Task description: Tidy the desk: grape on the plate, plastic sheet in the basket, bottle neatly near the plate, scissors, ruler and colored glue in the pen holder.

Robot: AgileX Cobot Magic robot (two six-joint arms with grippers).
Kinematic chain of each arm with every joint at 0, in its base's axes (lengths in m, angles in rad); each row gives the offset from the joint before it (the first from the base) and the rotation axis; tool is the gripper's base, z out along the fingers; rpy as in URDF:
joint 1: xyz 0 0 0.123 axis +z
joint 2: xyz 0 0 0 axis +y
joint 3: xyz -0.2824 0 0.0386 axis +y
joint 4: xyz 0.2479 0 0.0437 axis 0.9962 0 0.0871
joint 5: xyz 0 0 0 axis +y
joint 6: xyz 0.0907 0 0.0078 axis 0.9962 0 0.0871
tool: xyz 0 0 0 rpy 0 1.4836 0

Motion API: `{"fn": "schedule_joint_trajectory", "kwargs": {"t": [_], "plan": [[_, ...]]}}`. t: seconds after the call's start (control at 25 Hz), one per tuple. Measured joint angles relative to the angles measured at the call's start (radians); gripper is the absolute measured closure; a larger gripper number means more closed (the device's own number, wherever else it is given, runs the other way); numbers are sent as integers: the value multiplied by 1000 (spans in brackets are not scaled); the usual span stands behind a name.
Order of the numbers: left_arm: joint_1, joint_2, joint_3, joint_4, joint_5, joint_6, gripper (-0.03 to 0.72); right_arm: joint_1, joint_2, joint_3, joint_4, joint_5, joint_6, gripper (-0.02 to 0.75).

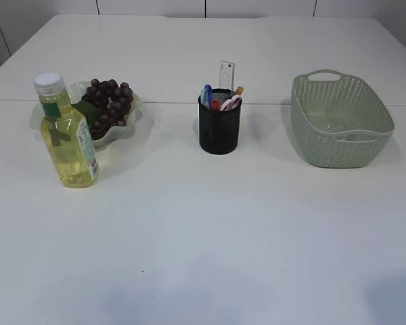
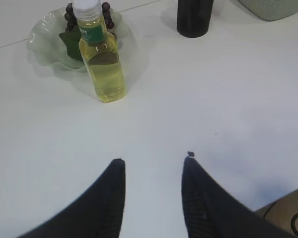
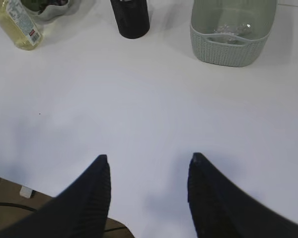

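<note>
— Tools?
— I see the left tool (image 2: pixel 154 163) and right tool (image 3: pixel 149 161) released over bare bench (image 1: pixel 257 237).
— The bottle?
— Upright bottle (image 1: pixel 66 132) at the plate's (image 1: pixel 132 118) seven o'clock, touching; grapes (image 1: pixel 108 105) plated.

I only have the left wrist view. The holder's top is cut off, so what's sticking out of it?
Observer: In the exterior view the holder has a ruler standing tallest, with colored pens or glue sticks and pink handles beside it.
Operator: I see just a corner of the basket. Anything inside?
Observer: The right wrist view shows something clear and shiny on the floor of the basket, probably the plastic sheet.
Operator: Is the right gripper holding anything?
Observer: No. The right gripper is open and empty above bare table.
</note>
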Motion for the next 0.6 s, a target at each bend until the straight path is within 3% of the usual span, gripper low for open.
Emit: {"fn": "schedule_joint_trajectory", "kwargs": {"t": [0.6], "plan": [[0, -403, 200, -86, 110, 53, 408, 0, -259, 189, 2, 1, -34, 297]]}}
